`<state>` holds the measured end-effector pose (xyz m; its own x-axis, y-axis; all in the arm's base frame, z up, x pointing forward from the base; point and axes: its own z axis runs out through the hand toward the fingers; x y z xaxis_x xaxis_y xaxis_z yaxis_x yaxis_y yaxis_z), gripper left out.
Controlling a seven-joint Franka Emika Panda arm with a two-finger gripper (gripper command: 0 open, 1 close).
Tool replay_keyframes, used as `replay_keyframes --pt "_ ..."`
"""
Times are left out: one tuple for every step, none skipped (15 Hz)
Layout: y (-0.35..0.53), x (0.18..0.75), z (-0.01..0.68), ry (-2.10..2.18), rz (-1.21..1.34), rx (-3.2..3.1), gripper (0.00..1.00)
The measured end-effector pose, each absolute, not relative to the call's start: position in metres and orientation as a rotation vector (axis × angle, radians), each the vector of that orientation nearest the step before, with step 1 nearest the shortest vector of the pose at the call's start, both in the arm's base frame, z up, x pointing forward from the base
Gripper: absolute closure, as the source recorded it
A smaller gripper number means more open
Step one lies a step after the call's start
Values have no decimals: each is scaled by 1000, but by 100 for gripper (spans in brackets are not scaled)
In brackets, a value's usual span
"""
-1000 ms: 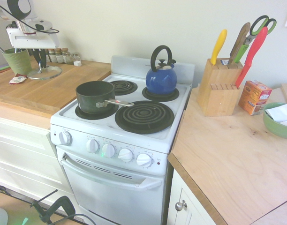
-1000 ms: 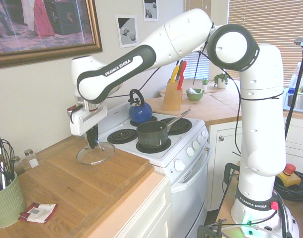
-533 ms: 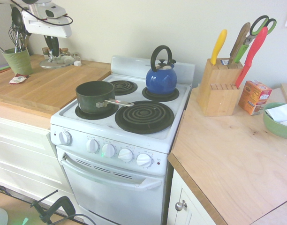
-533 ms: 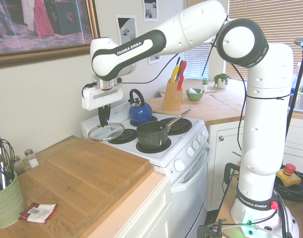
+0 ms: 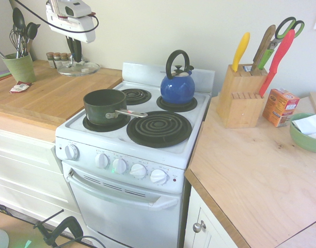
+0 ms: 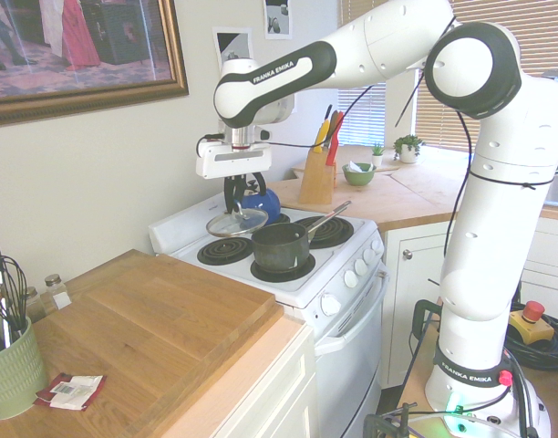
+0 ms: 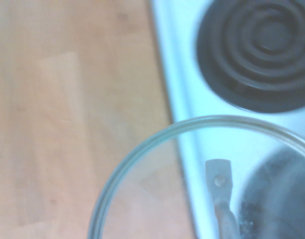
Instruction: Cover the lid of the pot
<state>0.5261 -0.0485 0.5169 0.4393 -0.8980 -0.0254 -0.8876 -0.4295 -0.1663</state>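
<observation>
My gripper (image 5: 75, 58) is shut on the central knob of the lid (image 5: 78, 68), a round clear lid with a metal rim. It holds the lid level in the air. In the second exterior view the gripper (image 6: 240, 204) and lid (image 6: 236, 222) hang over the stove's back-left burner, just beside and above the pot (image 6: 281, 246). The pot (image 5: 104, 106) is dark green-black, uncovered, on the front-left burner, its long silver handle (image 5: 130, 113) pointing right. The wrist view looks down through the lid (image 7: 142, 149) at the counter edge and stove.
A blue kettle (image 5: 177, 87) stands on the back-right burner. A green cup of utensils (image 5: 19, 66) and spice jars (image 5: 57, 60) sit on the wooden counter (image 5: 44, 98) left of the stove. A knife block (image 5: 241, 95), orange box (image 5: 280, 106) and green bowl (image 5: 305, 133) are on the right counter.
The arm lifted the lid off the wooden counter and carried it toward the stove. It is now higher and close to the pot. The gripper stayed shut on the knob.
</observation>
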Motion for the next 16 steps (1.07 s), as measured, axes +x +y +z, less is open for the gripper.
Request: replay_keyframes --pt "-60 522 512 1610 -96 -2510 100" --pt "-72 518 509 1637 -89 -2488 100" --pt "-84 514 505 1661 -84 -2467 100" --pt "-96 512 503 1684 -81 -2445 100" --pt "-107 509 502 1701 -78 -2427 100" --pt "-116 507 500 1714 -75 -2413 100" --pt "-124 504 497 1724 -70 -2401 100" --pt "-131 500 493 1735 -63 -2394 100" --pt "-138 496 488 1747 -58 -2387 100" --pt "-145 492 483 1756 -56 -2381 100" --pt "-150 488 479 1761 -54 -2376 100" --pt "-154 485 476 1764 -52 -2373 100" --pt "-156 483 474 1765 -55 -2372 100" --pt "-155 482 471 1764 -55 -2372 100" --pt "-154 483 470 1762 -57 -2372 100" --pt "-152 484 469 1758 -62 -2374 100"
